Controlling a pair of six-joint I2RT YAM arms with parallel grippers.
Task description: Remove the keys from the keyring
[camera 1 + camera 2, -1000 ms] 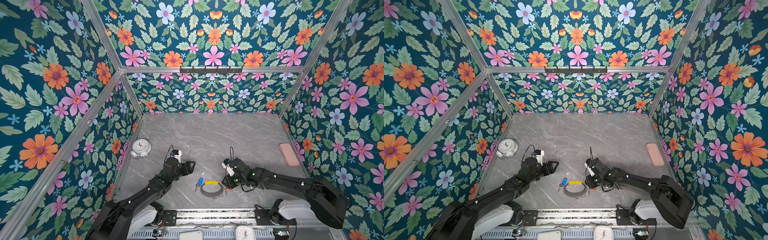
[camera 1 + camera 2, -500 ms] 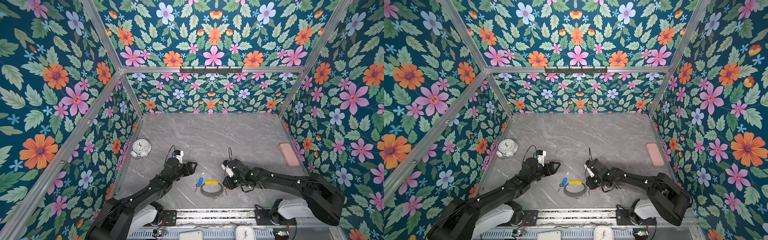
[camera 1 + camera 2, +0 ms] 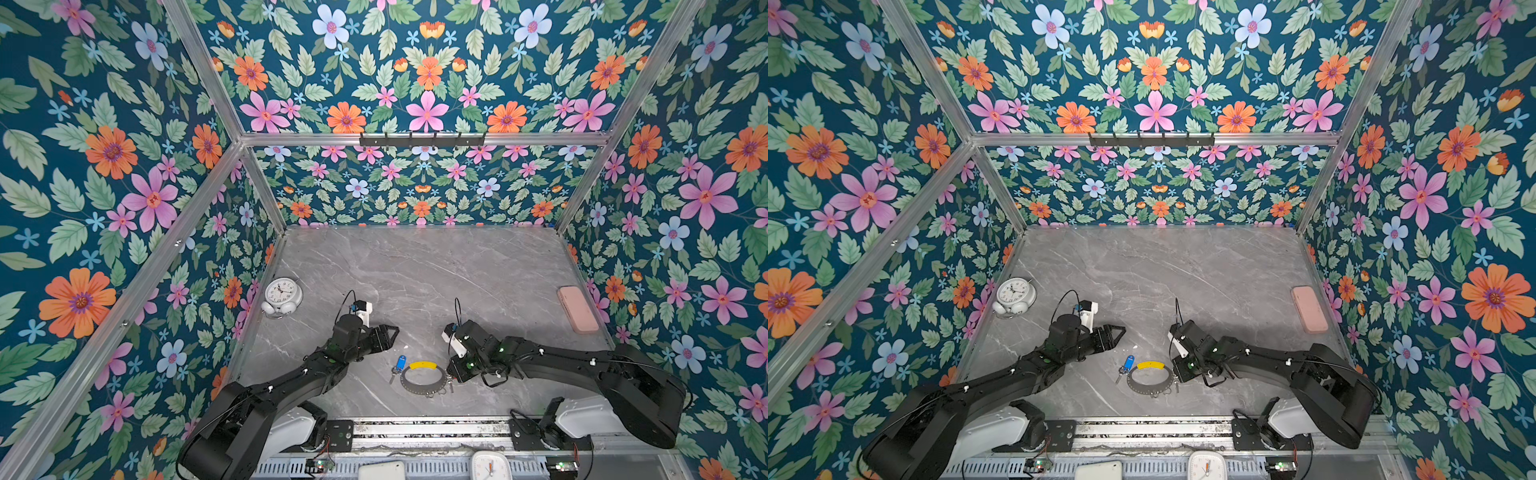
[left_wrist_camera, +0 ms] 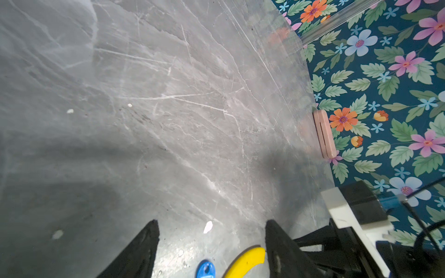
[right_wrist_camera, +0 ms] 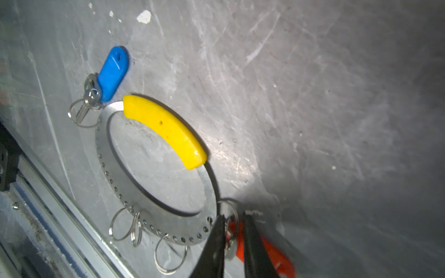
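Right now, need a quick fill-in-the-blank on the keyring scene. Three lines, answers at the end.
The keyring lies flat on the table with a ___ sleeve over one arc.
The left gripper is ___ and holds nothing, while the right gripper pinches the red-tagged key.
In both top views the blue-tagged key lies just ___ of the keyring.
Answers: yellow; open; left.

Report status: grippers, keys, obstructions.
Left gripper open, off the work. Right gripper shut on red-tag key. Blue-tag key untouched; both on keyring. Nothing in the way.
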